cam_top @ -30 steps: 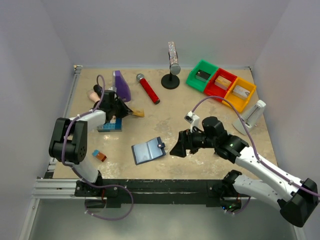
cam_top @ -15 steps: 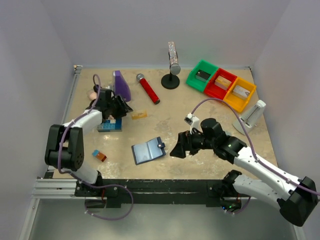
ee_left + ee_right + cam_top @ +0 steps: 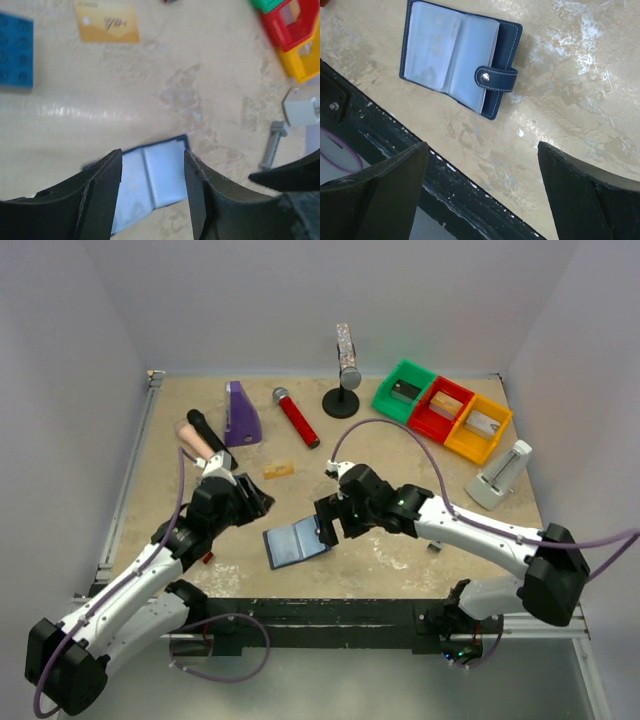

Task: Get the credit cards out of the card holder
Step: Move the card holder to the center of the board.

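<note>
Holder [image 3: 455, 55] lies flat, open, pockets up, orange card [image 3: 106, 21] already out, well apart; left gripper [image 3: 152, 155] and right gripper [image 3: 482, 150] hover either side, both empty, jaws apart, likely to pin and pull.

Navy card holder [image 3: 460, 57], pale blue-grey inside; orange-gold card [image 3: 106, 21]; blue studded block [image 3: 15, 50].

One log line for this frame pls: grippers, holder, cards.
left gripper: open, empty, pointed at card holder | right gripper: open, empty, by its tab side | card holder: open flat on table | orange card: out, on table
</note>
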Controlling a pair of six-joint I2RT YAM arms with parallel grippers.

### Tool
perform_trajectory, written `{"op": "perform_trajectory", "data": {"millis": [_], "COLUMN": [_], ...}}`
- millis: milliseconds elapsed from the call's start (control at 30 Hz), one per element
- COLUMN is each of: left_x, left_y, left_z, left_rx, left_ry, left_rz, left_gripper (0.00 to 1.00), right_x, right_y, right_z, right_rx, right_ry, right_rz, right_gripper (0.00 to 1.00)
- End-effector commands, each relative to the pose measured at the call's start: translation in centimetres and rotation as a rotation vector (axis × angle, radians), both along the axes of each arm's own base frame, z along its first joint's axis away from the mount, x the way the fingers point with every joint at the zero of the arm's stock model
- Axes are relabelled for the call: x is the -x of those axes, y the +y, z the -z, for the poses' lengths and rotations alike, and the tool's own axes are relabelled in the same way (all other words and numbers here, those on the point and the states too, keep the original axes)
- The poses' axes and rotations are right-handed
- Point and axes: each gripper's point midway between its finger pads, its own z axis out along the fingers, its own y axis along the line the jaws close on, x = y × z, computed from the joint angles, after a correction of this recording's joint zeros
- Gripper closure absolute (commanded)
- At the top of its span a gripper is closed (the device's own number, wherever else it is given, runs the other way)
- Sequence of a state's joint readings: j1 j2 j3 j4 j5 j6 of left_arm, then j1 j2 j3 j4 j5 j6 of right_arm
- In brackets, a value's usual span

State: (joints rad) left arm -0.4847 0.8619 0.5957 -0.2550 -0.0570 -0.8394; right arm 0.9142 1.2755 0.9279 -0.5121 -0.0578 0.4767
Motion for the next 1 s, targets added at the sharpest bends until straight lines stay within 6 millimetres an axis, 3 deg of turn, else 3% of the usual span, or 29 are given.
{"op": "perform_trajectory", "data": {"millis": [0,100,233,400,600,833,967], "left_x": [3.6,5.4,6.8,7.3,7.5,7.4,7.3], "left_y": [2.3,2.9,3.6,4.3,4.5,4.3,4.3], "left_z": [4.6,6.6,7.8,8.2,8.6,8.7,8.7], "left_rx": [-0.045,-0.028,-0.021,-0.020,-0.016,-0.020,-0.020], "left_ry": [0.109,0.148,0.180,0.167,0.160,0.156,0.156], "left_rz": [-0.130,-0.142,-0.152,-0.169,-0.172,-0.160,-0.158], "left_gripper": [0.44,0.45,0.44,0.45,0.45,0.45,0.45], "right_x": [-1.5,-2.0,-2.2,-3.7,-4.2,-4.3,-4.5], "right_y": [1.0,2.3,3.8,3.2,2.0,1.7,1.4], "right_z": [1.2,2.5,2.9,3.8,5.1,6.4,6.8], "right_rx": [0.099,0.174,0.268,0.463,0.601,0.659,0.665], "right_ry": [-0.004,0.008,-0.028,-0.059,-0.042,-0.024,-0.020], "right_rz": [0.007,-0.012,-0.031,0.013,0.018,0.005,0.012], "right_gripper": [0.05,0.05,0.05,0.08,0.15,0.22,0.31]}}
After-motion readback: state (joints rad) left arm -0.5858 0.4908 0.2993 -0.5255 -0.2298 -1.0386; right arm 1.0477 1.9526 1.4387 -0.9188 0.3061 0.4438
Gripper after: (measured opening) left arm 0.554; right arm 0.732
